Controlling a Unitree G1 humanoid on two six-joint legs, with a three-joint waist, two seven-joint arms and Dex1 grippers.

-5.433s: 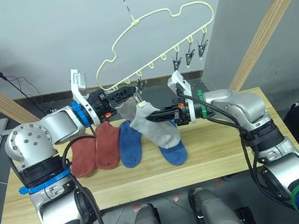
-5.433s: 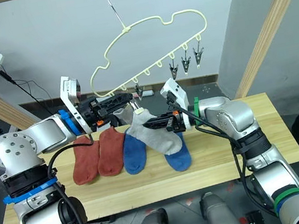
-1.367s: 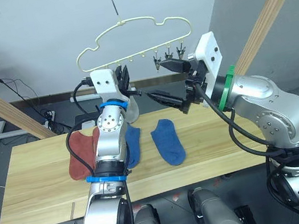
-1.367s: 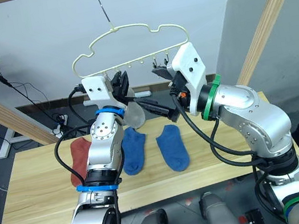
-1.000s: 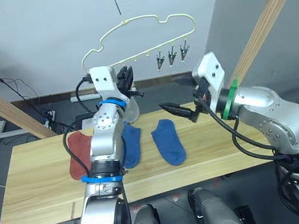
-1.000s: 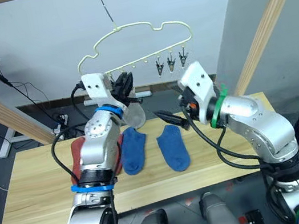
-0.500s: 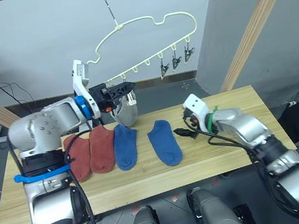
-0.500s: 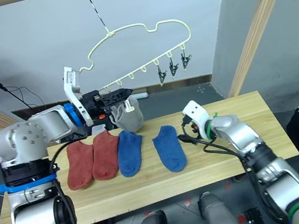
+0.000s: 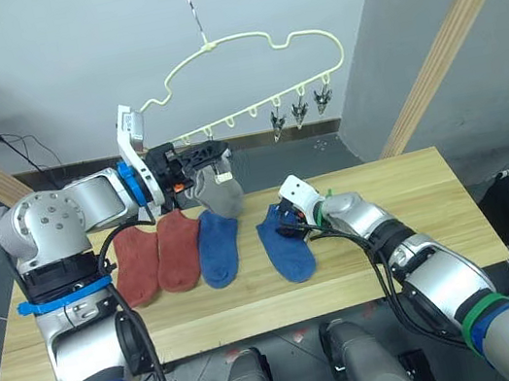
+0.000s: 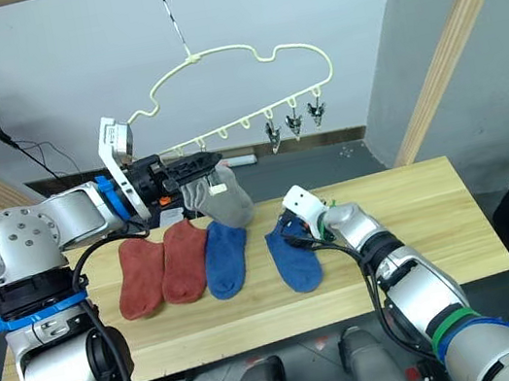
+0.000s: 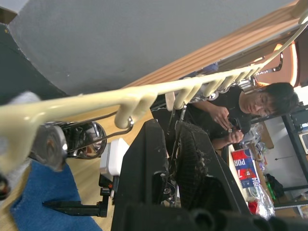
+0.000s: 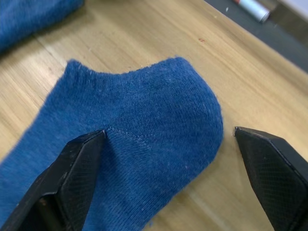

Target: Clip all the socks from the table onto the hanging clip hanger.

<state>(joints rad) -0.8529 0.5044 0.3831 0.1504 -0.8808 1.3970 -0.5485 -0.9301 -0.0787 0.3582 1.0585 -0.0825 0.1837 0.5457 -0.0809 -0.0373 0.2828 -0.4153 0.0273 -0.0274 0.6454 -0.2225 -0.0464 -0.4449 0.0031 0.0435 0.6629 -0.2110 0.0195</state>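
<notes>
Right wrist view: right tool (image 12: 166, 159) spread wide, low over the blue sock's (image 12: 139, 144) cuff end, one finger on the knit, the other beyond its edge over the counter (image 12: 159, 38). Left tool (image 9: 212, 154) pressed together at the hanger's (image 9: 249, 48) left end, grey sock (image 9: 221, 193) hanging just below. Two red socks (image 9: 158, 257) and another blue (image 9: 217, 248) flat in a row.

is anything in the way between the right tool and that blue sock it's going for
Nothing visible. The right tool is open, its fingers straddling the far end of the blue sock on the table, with only bare sock between them.
</notes>
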